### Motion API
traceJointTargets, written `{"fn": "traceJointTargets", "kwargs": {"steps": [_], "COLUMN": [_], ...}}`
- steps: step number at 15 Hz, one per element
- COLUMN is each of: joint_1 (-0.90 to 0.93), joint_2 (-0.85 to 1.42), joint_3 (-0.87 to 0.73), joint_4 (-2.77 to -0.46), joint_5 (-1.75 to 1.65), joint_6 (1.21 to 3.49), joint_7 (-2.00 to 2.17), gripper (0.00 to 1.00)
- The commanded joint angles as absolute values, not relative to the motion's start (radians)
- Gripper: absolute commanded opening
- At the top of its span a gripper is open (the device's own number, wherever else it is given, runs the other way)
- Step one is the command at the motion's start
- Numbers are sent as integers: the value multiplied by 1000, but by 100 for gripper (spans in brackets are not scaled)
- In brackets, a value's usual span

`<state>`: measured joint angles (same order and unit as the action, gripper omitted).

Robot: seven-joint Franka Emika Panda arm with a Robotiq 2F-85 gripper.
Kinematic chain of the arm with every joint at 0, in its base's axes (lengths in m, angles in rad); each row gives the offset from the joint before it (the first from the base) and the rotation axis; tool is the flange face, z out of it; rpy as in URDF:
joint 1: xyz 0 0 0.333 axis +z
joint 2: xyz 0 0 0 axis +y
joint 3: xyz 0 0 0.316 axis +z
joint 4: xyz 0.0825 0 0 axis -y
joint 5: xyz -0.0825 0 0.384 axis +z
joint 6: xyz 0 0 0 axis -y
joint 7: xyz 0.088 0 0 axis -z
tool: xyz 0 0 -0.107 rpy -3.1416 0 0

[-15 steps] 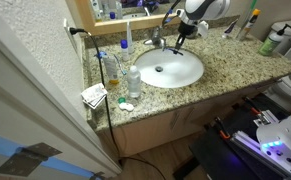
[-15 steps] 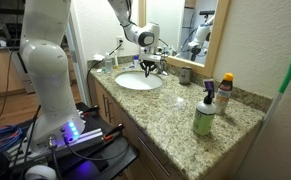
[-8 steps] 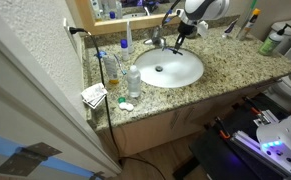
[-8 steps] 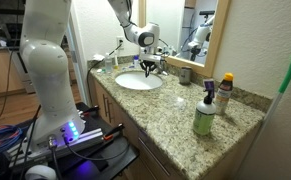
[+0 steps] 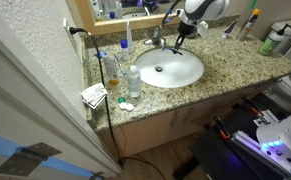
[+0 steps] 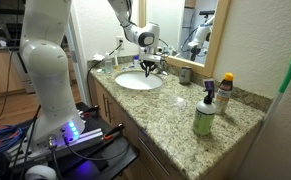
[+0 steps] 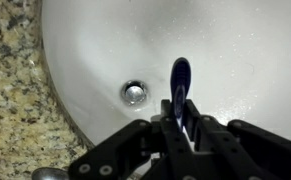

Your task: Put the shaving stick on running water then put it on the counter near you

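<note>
Gripper (image 7: 183,125) jaws are pinching shut on the middle of the shaving stick (image 7: 180,85), so only a narrow gap is showing between them. In an exterior view the white arm (image 6: 125,20) is reaching down over the back of the sink. The counter (image 5: 235,55), speckled granite, is carrying a green bottle (image 6: 204,118) at one end. The white basin (image 7: 245,50) is lying directly under the gripper, and the chrome tap (image 5: 157,41) is standing just beside it. The drain (image 7: 134,92) is sitting near the stick's far tip. The stick is hanging over the bowl, dark blue and slim. Whether water is running cannot be told.
</note>
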<state>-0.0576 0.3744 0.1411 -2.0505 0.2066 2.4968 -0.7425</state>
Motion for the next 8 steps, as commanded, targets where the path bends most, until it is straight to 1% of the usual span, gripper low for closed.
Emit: {"fn": "traceJointTargets", "kwargs": {"steps": [1, 4, 6, 7, 8], "joint_1": [-59, -51, -66, -66, -66], "joint_2": [374, 369, 367, 375, 375], "joint_3": [141, 129, 145, 147, 147], "joint_4": [-2055, -2067, -2066, -2050, -2050], "joint_5": [176, 122, 133, 131, 131], "joint_6": [2515, 2561, 2548, 2529, 2529], "joint_7": [-728, -702, -703, -706, -706], "gripper": [4, 4, 4, 15, 15]}}
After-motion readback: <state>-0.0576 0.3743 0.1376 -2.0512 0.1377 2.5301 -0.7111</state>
